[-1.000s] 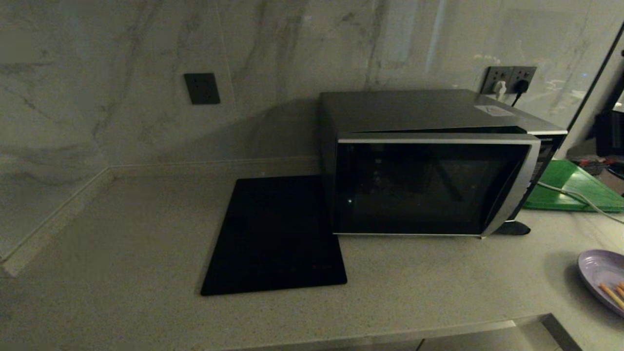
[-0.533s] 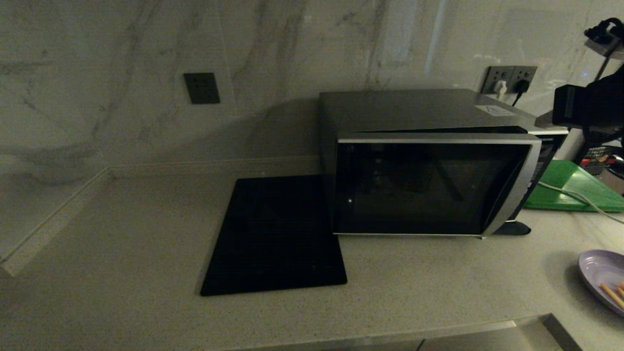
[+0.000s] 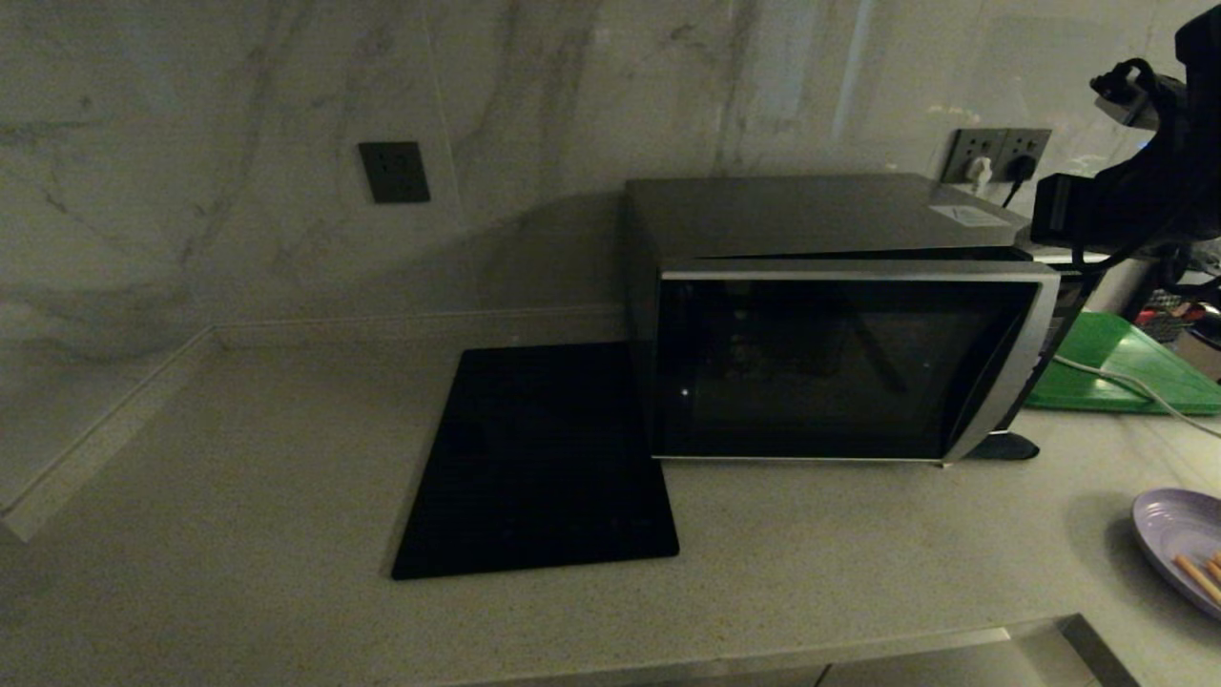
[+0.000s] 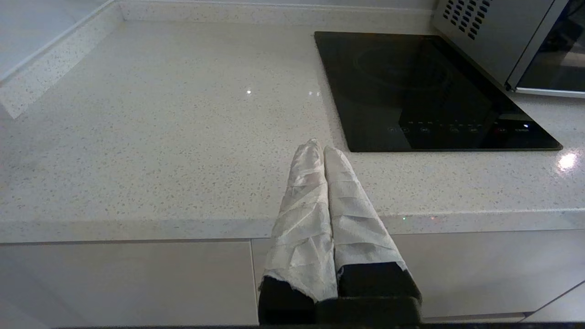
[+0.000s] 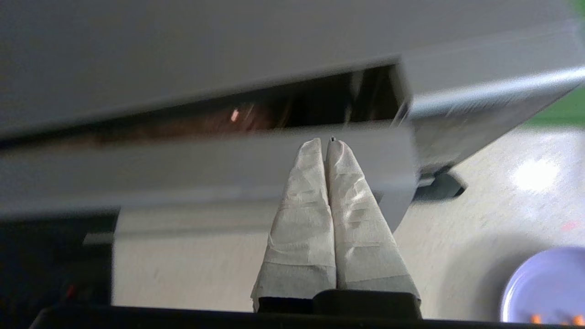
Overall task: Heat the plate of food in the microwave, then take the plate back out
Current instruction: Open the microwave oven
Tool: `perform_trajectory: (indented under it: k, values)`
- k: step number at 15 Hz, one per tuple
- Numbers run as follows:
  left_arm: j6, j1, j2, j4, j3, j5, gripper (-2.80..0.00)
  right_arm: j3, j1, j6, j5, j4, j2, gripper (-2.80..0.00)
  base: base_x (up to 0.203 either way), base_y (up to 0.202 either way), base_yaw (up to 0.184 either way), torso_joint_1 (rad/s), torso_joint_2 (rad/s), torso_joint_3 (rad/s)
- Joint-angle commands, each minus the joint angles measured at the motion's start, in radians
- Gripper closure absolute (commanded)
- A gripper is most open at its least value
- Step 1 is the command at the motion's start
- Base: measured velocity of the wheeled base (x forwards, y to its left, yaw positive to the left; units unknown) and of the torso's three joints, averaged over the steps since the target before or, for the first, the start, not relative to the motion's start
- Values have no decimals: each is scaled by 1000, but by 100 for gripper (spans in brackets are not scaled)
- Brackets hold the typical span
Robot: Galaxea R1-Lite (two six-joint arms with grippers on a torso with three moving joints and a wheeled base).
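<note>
Early stage — microwave door only ajar, nothing heated yet. Plate of food left on counter at right. Right gripper pressed shut, empty, above door top edge; left gripper shut, parked.

Speckled counter w/ microwave, cooktop, green board, plate.

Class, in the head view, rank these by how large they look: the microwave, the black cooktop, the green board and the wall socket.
1. microwave
2. black cooktop
3. green board, partly hidden
4. wall socket
</note>
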Motion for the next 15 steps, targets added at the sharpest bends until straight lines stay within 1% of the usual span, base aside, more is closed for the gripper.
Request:
perform_trajectory:
  k: [1, 3, 6, 8, 10, 15]
  values:
    - [-1, 0, 0, -1, 0, 0, 0, -22, 7, 0, -39, -44, 33, 0, 0, 0, 0, 0, 0, 0]
    - [-1, 0, 0, -1, 0, 0, 0, -23, 8, 0, -100, -111, 63, 0, 0, 0, 0, 0, 0, 0]
    - [-1, 0, 0, -1, 0, 0, 0, -34, 7, -3, -110, -136, 94, 0, 0, 0, 0, 0, 0, 0]
    - [-1, 0, 0, -1, 0, 1, 0, -36, 7, -2, -147, -141, 113, 0, 0, 0, 0, 0, 0, 0]
    - [-1, 0, 0, -1, 0, 0, 0, -36, 7, -2, -170, -177, 128, 0, 0, 0, 0, 0, 0, 0]
    - [-1, 0, 0, -1, 0, 1, 0, -25, 7, -2, -193, -165, 122, 0, 0, 0, 0, 0, 0, 0]
